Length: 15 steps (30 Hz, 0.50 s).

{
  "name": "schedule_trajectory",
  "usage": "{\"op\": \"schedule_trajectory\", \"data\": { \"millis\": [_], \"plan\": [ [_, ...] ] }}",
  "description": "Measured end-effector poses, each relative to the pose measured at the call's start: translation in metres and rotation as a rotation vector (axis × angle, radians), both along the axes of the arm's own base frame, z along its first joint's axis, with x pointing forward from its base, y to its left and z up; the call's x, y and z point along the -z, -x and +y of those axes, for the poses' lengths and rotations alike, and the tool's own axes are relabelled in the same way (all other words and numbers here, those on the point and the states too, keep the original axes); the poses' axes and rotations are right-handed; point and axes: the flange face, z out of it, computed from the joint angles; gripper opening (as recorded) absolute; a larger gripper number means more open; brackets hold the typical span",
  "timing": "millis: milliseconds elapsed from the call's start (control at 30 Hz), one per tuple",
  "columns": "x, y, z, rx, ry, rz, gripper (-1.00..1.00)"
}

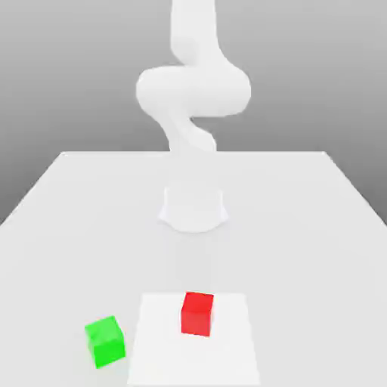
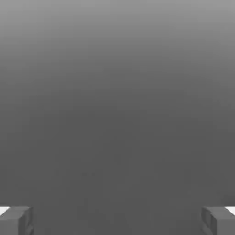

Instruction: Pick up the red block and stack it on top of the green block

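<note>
we see the gripper (image 2: 117, 220) spread wide on nothing, the red block (image 1: 197, 313) near the green block (image 1: 105, 341).

showing no readable text, labels, brands, numbers or signs anywhere: plain faces on both blocks, nothing printed on worktop or arm.

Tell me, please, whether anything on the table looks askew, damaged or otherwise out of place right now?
Nothing stands out. The red block sits upright on the table, and the green block rests apart from it, toward the exterior view's left, turned slightly but flat. Both look intact. The gripper is open with nothing between its fingertips.
</note>
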Motion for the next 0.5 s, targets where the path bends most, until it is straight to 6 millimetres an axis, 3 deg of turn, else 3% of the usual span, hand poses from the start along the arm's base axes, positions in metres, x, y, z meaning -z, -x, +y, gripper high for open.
{"op": "schedule_trajectory", "data": {
  "millis": [100,233,367,500],
  "plan": [
    [0.074,-0.036,0.001,0.017,-0.017,0.116,0.00],
    [0.174,-0.061,0.003,0.043,-0.034,0.266,0.00],
    [0.273,-0.062,0.005,0.071,-0.045,0.415,0.00],
    [0.364,-0.043,0.006,0.102,-0.050,0.560,0.00]
  ]
}}
